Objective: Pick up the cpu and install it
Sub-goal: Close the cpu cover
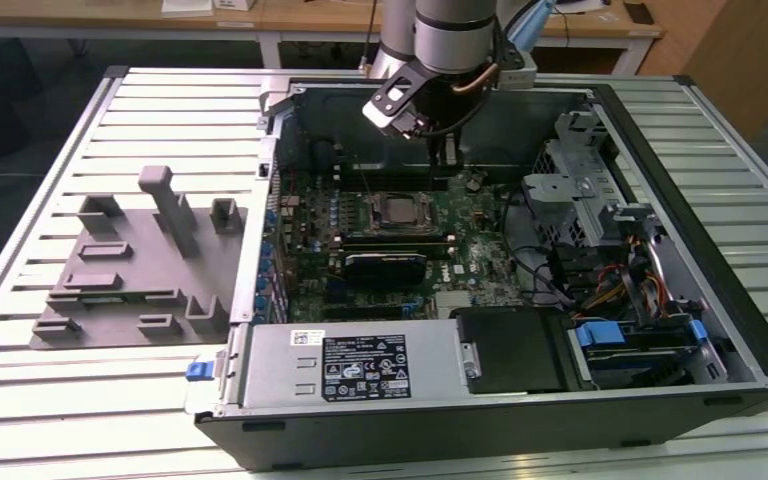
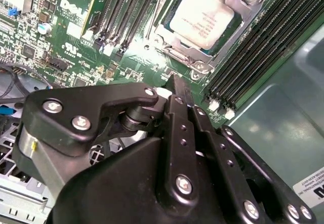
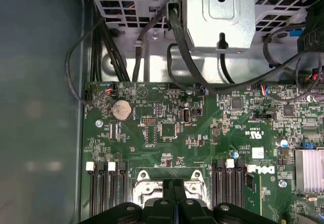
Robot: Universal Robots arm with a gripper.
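In the middle of the motherboard (image 1: 480,262), the cpu (image 2: 202,16) lies flat in its socket frame (image 2: 195,62), silver top up. Your gripper (image 2: 174,85) hangs close above the socket, its fingers pressed together with nothing between them. Treat the chip as light, stiff, slick on top and probably fragile underneath; its thin edges look like the only safe hold. Memory slots (image 2: 126,6) flank the socket on both sides and the case wall (image 2: 283,133) stands near on the far side, so your room is tight.
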